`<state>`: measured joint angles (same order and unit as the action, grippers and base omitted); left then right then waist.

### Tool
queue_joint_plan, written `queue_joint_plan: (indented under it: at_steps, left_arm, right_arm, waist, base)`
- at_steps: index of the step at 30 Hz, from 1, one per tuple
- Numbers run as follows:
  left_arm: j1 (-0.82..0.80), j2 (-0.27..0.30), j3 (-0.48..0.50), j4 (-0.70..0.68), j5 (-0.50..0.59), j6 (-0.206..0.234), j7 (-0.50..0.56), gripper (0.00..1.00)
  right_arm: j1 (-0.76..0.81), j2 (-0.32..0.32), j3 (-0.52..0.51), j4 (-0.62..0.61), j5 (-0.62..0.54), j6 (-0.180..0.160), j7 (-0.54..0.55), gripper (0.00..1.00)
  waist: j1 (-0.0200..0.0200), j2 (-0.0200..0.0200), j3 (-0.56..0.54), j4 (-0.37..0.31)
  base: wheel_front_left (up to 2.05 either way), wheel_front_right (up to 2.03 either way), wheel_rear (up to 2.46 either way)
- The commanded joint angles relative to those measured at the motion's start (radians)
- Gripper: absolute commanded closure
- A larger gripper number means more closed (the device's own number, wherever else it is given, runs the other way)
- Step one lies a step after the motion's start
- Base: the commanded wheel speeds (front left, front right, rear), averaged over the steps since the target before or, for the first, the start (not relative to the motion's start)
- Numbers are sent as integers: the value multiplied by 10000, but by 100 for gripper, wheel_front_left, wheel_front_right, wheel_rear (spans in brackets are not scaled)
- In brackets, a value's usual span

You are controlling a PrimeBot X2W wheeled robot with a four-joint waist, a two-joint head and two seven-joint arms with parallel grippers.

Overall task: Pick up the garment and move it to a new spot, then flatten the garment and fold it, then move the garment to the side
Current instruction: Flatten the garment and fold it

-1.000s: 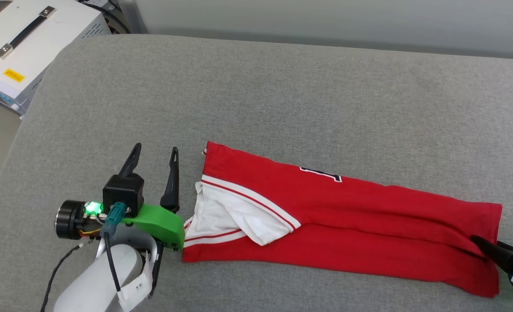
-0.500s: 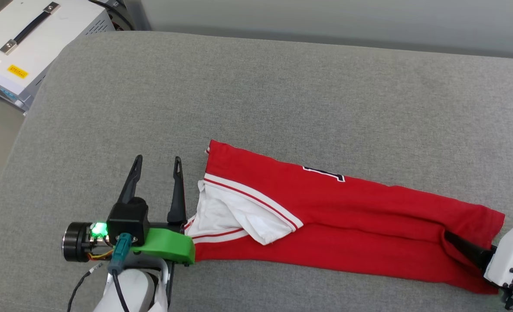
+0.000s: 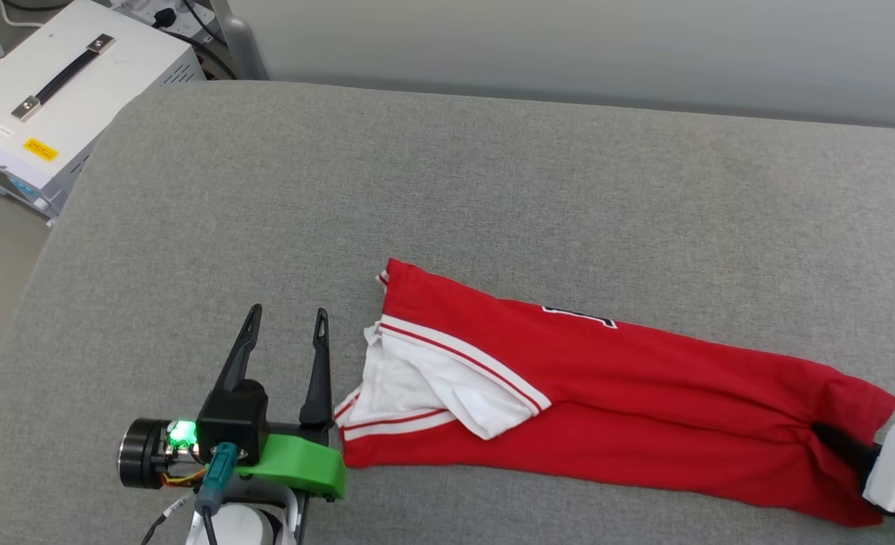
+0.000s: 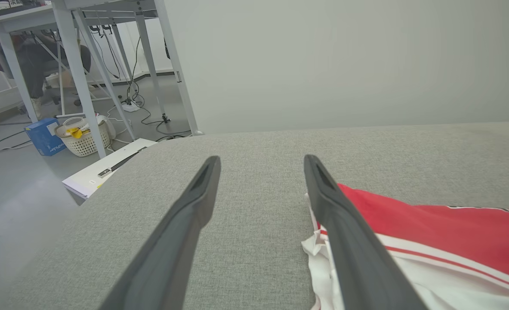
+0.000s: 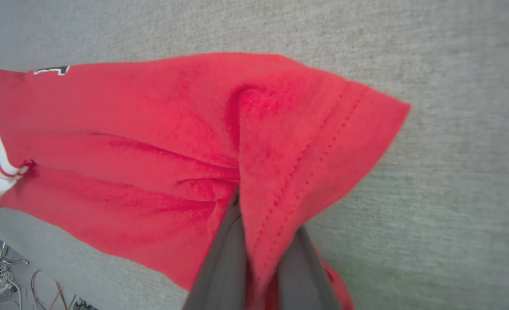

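Observation:
The garment [image 3: 629,393], a red jersey with white sleeves and striped trim, lies folded into a long band across the grey cushion [image 3: 492,189]. My left gripper [image 3: 288,312] stands open just left of the sleeve end, its right finger beside the white sleeve and nothing between the fingers. The left wrist view shows the left gripper [image 4: 261,159] over bare cushion with the garment [image 4: 430,228] at its right. My right gripper [image 3: 825,435] is shut on the hem at the right end. In the right wrist view the red garment [image 5: 151,129] bunches where the right gripper [image 5: 256,258] pinches it.
A white equipment case [image 3: 61,83] with a black handle stands off the cushion's far left corner, with cables behind it. A pale wall runs along the cushion's far edge. On the floor beyond are table legs [image 4: 78,73], a basket [image 4: 84,137] and a blue box [image 4: 43,135].
The right gripper's fingers have shut on the hem, and the fabric there is now bunched. The head camera has shifted, so the whole picture sits lower and to the right.

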<state>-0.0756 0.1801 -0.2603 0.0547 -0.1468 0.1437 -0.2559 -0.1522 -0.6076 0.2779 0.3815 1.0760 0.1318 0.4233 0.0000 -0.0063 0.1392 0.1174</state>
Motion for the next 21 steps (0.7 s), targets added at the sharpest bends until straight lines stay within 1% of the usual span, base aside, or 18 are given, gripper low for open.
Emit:
queue_joint_plan:
  at_steps: [1,6,10,12,18,21]
  left_arm:
    - [184,-86,81,20,151,-96,-58,0]
    - [381,-196,250,65,408,-329,-58,0]
    - [514,-261,375,134,518,-478,-59,0]
    - [569,-287,446,164,556,-547,-59,0]
    - [641,-406,568,235,694,-704,-59,0]
    - [635,-458,629,248,756,-760,-59,0]
  right_arm:
    - [-1,-260,-104,147,-87,-11,-84,100]
    - [91,-836,-381,321,-267,-11,-1,100]
    - [186,-1115,-516,162,-375,-11,52,100]
    - [251,-1076,-540,-177,-248,-11,85,100]
    - [488,-1055,-164,-1500,-221,-11,551,100]
    - [370,-810,73,-2148,-311,-11,799,100]
  waist:
    - [0,63,-156,-38]
    - [0,63,-398,-78]
    - [0,63,-556,-104]
    - [0,63,-624,-117]
    - [0,63,-724,-81]
    - [0,63,-719,-50]
  base:
    - [0,0,0]
    - [0,0,0]
    - [0,0,0]
    - [0,0,0]
    - [0,0,0]
    - [0,0,0]
